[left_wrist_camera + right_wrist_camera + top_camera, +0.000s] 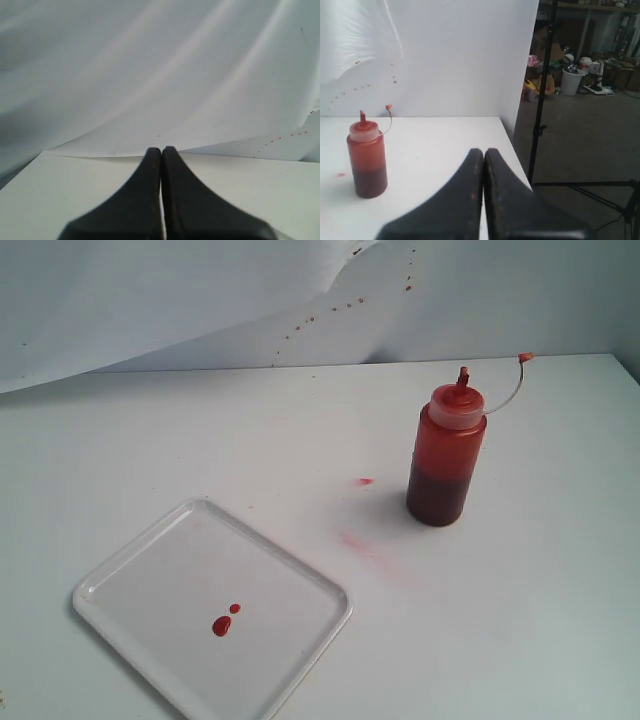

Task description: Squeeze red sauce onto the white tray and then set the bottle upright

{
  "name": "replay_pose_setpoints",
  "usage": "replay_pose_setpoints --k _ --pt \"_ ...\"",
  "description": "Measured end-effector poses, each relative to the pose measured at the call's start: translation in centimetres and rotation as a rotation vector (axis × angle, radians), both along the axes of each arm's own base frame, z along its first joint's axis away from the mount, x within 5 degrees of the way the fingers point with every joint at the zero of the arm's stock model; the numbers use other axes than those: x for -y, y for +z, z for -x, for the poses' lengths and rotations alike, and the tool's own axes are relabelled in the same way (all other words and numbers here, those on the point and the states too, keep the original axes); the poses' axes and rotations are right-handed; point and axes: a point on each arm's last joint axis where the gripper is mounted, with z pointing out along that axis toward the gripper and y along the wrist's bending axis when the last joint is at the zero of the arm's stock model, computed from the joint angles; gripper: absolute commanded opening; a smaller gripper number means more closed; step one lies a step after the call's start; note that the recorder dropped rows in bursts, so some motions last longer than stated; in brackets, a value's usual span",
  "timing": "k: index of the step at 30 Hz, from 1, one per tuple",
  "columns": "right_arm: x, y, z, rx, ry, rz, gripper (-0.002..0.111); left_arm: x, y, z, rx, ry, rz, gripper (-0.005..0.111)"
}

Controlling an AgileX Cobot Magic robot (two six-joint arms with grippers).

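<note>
My left tool (161, 151) and right tool (483, 151) are pinched together, empty; I'd take the soft, light-looking translucent red plastic squeeze bottle (447, 455) gently at mid-body.

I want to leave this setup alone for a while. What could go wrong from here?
The bottle stands upright, but its cap is off; a knock could spill red sauce on the table. The right gripper, shut, has the bottle in its wrist view, so a careless move toward it might tip it.
</note>
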Motion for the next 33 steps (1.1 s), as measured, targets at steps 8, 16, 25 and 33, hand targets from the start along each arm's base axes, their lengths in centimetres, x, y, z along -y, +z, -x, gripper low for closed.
replay_pose_setpoints --k 8,16,25,33 --pt "-0.2 -2.3 -3.6 -0.002 0.051 0.059 0.000 0.4 -2.9 -5.6 -0.046 -0.023 -0.028 0.000" --pt "-0.6 -7.0 -8.4 0.015 0.090 0.078 0.000 1.3 -8.6 -12.6 -0.029 -0.086 -0.049 0.000" --pt "-1.4 -12.6 -12.1 0.203 0.153 0.106 0.000 2.3 -14.7 -16.7 0.180 -0.176 0.009 0.000" --pt "-1.5 -15.8 -12.9 0.197 0.171 0.095 0.000 2.4 -18.1 -17.5 0.154 -0.183 0.000 0.000"
